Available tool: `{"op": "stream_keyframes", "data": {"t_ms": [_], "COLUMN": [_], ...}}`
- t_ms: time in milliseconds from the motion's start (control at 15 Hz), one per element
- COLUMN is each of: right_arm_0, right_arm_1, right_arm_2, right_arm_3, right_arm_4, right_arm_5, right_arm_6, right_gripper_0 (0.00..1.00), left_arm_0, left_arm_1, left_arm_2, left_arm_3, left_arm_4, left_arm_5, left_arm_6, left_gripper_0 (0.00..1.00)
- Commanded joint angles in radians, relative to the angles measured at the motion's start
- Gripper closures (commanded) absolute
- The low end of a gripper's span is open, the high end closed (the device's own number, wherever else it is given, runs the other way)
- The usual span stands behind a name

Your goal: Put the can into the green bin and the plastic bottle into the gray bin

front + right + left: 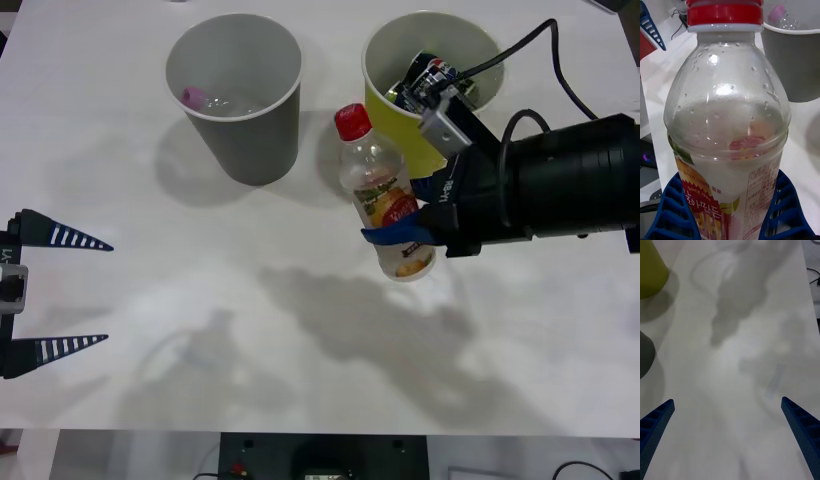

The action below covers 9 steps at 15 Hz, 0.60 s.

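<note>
Spanning the whole scene, the white worktop (300, 380) carries both bins at its far side, so start your read there. You have the gray bin (238, 95) standing upright to the left and the green bin (400, 100) upright just beside it on the right. The can (432, 80) already lies inside the green bin, so by the look of things that half of the job is done. A pink-capped bottle (195, 97) sits in the bottom of the gray bin.

Your right pincer (415, 210) reaches in from the right, its blue fingers (675, 210) closed around the labelled lower body of the plastic bottle (385, 195). The bottle is held off the worktop, tilted with its red cap (352, 120) pointing toward the gap between the bins. Gripping low on the body keeps the neck and cap free, which should help when you tip it in cap first. From the right wrist view the gray bin's rim shows just past the bottle's shoulder, so the carry leftward looks short. Watch the green bin's wall, which is close beside the wrist.

Your left pincer (60, 290) waits at the worktop's left edge, spread wide and holding nothing, well apart from both bins.
</note>
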<state>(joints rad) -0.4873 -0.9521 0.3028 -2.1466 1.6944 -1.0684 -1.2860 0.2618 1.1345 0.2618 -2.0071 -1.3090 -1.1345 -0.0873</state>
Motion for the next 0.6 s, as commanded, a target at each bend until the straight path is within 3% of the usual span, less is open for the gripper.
{"op": "stream_keyframes", "data": {"t_ms": [67,400,600], "right_arm_0": [-0.123,-0.444,-0.645], "right_arm_1": [-0.033,-0.054,-0.051], "right_arm_2": [0.065,0.248,0.394], "right_arm_3": [0.054,0.244,0.344], "right_arm_4": [-0.048,-0.190,-0.208], "right_arm_5": [0.011,0.011,0.036], "right_arm_6": [-0.035,-0.035,-0.107], "right_gripper_0": [1.00,1.00,1.00], "left_arm_0": [0.000,0.000,0.000], "left_arm_1": [0.000,0.000,0.000], "left_arm_2": [0.000,0.000,0.000], "left_arm_3": [0.000,0.000,0.000], "left_arm_4": [0.000,0.000,0.000], "left_arm_5": [0.000,0.000,0.000], "left_arm_6": [0.000,0.000,0.000], "left_gripper_0": [0.02,0.02,0.02]}}
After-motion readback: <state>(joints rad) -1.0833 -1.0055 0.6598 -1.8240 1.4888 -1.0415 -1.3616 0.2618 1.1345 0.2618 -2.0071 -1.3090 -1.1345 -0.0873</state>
